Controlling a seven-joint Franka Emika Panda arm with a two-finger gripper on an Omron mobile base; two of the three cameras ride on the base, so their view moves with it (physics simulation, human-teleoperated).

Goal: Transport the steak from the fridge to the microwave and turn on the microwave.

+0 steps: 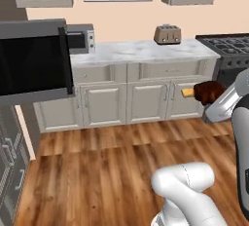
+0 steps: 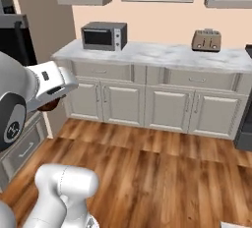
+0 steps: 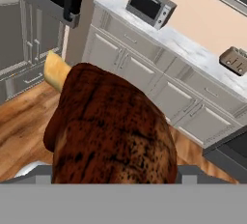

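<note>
The steak (image 1: 209, 90), a dark reddish-brown lump, hangs in the air above the wooden floor with my gripper (image 1: 210, 98) shut on it. In the hand view the steak (image 3: 111, 126) bulges between my fingertips (image 3: 42, 174). Its small tan bone end (image 1: 187, 92) sticks out of it. From the right base view, the steak (image 2: 49, 107) peeks out under my hand. The microwave (image 1: 34, 64), built-in with a black glass door and a dark vertical handle (image 1: 65, 59), stands at the left, well apart from the steak. The fridge is out of view.
A small grey countertop oven (image 2: 103, 36) and a toaster (image 2: 206, 40) sit on the marble counter (image 1: 136, 50) over white cabinets. A black stove (image 1: 228, 45) stands at the right. Grey drawers (image 3: 29, 49) lie below the microwave. Open wooden floor (image 2: 147, 163) lies ahead.
</note>
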